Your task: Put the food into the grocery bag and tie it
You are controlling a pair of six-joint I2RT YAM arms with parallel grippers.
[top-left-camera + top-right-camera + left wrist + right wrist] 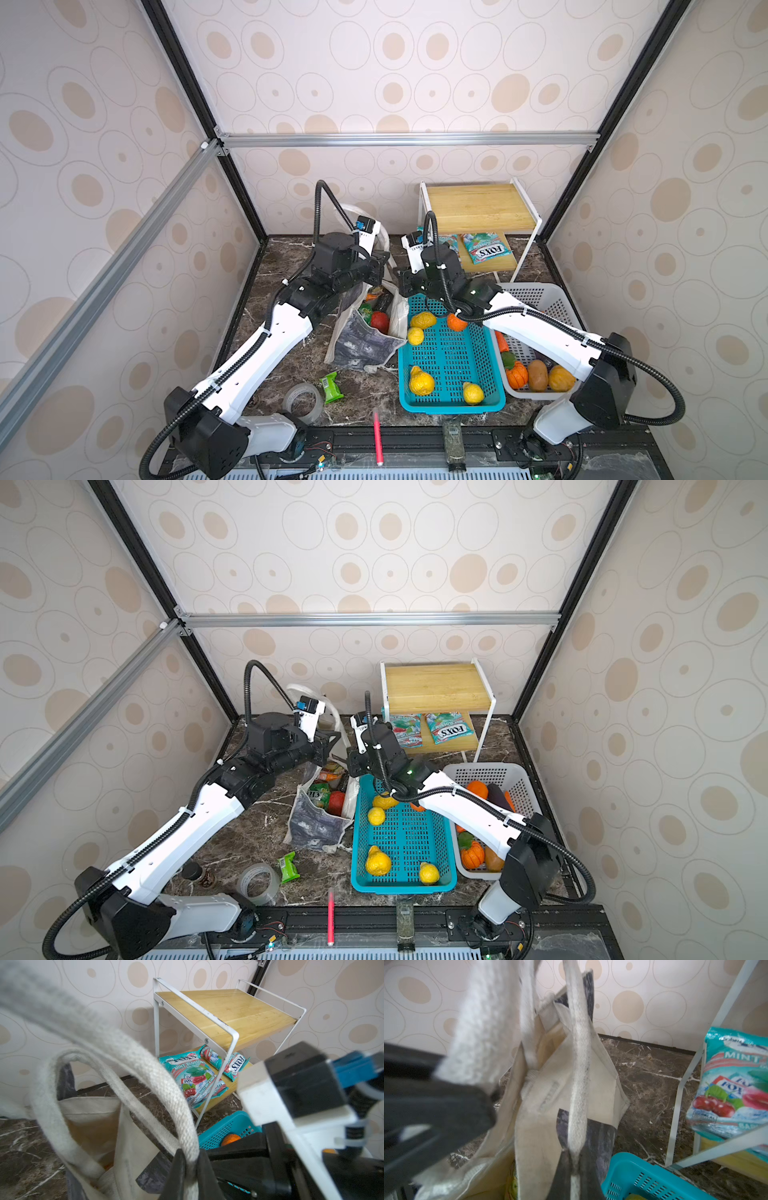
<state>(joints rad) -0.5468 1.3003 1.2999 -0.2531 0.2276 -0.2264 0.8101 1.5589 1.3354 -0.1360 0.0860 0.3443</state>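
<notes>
In both top views, the grocery bag (365,340) (316,825) is seen standing open on the dark marble bench (291,361), just beside the teal basket (451,405). A red fruit (379,321) and a green packet (319,794) are spotted inside its mouth. The left end effector (382,262) and the right end effector (402,277) are brought close together above the bag's far edge. One small green packet (331,386) is left lying on the bench, apart from the bag.

Over to the left wrist view: the left end effector (190,1169) is clenched on a cream strap (158,1078), which is pinched between the dark fingers and arches up over the bag (93,1118). Mint packets (193,1076) are seen on the lower board of the shelf rack (228,1014).

Now the right wrist view: the right end effector (574,1169) is clamped on a taut strap (578,1084), drawn up from the bag's cream panel (602,1088), with the teal basket (633,1172) close alongside.
</notes>
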